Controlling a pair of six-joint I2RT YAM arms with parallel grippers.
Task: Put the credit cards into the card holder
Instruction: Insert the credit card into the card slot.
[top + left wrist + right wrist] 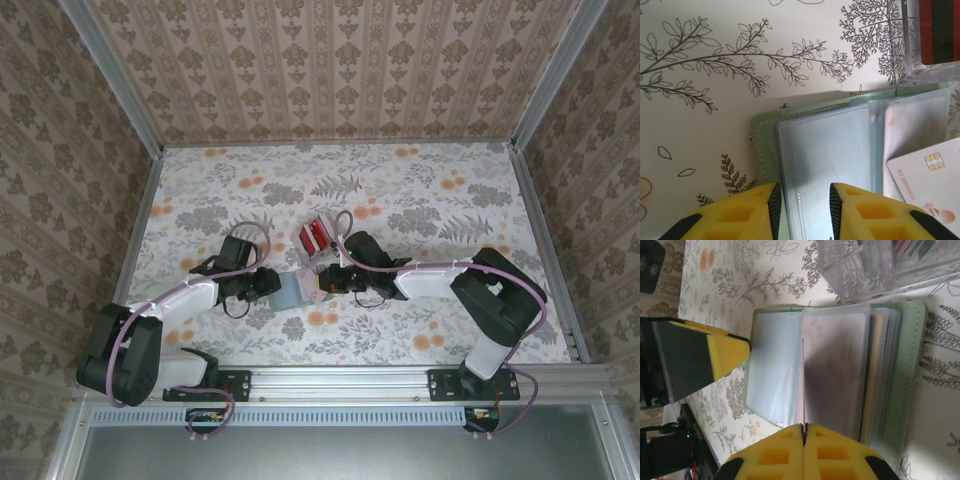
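Between the clenched fingertips of your right gripper (804,432) a pale card (925,195) stands edge-on, pinched at its near end so that the free end can lead into a pocket; it is poised over the middle of the open card holder (910,390), its far edge at or just above the leaves (whether it has entered a slot I cannot tell). Your left gripper (802,212) sits at the holder's other side with its jaws apart, straddling a clear sleeve (830,145) without visibly clamping it; my reading is that it is there to steady or spread that leaf so the pocket mouth gapes for the card. The holder lies flat and opened on the floral table (200,190), between the two grippers, green cover down and sleeves up, which suits loading from above. Just beyond it stands a clear case (932,72) with the red credit cards (940,30) inside, near enough for short fetches. As for writing: the pale card's face shows a gold chip (933,161) and a line of embossed characters that seems to begin "NO" followed by digits, too blurred to read on; I can make out no brand or logo on card, holder or case.
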